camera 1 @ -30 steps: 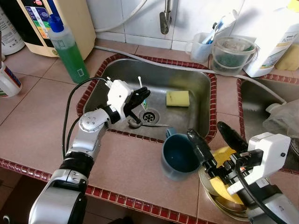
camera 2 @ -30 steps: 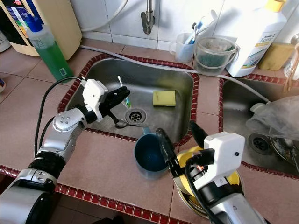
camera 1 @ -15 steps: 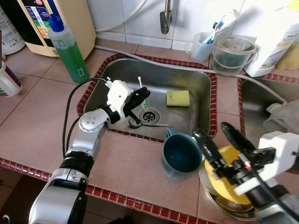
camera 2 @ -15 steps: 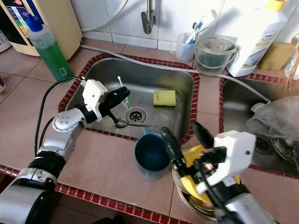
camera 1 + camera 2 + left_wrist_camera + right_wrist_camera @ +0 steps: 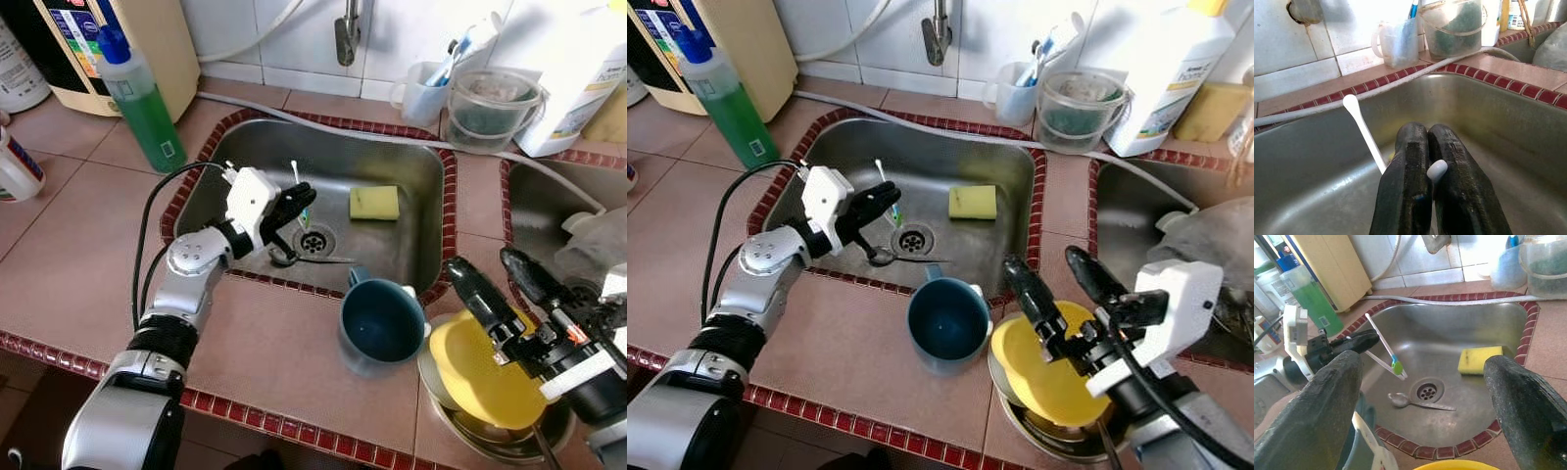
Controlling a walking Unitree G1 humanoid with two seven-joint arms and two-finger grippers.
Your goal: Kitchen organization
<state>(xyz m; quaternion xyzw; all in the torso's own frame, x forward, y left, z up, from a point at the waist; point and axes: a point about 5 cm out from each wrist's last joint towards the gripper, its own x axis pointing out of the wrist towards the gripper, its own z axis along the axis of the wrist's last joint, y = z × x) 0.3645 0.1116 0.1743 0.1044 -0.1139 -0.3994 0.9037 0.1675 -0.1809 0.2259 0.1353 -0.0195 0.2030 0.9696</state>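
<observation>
Over the sink (image 5: pixel 431 230), the left gripper (image 5: pixel 294 204) has its jaws pressed on a white-handled toothbrush (image 5: pixel 1382 345), whose handle sticks up past the fingertips. The right gripper (image 5: pixel 1058 290) hovers with jaws spread above the yellow bowl (image 5: pixel 1043 377) beside the blue cup (image 5: pixel 947 323).

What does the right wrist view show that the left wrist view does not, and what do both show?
Right wrist view alone: the yellow rectangular sponge, the metal spoon by the drain, the green soap bottle, and the left hand from outside, shut on two thin white sticks.

Left wrist view alone: the clear plastic tub in full.

Both: the steel sink and red tile rim.
</observation>
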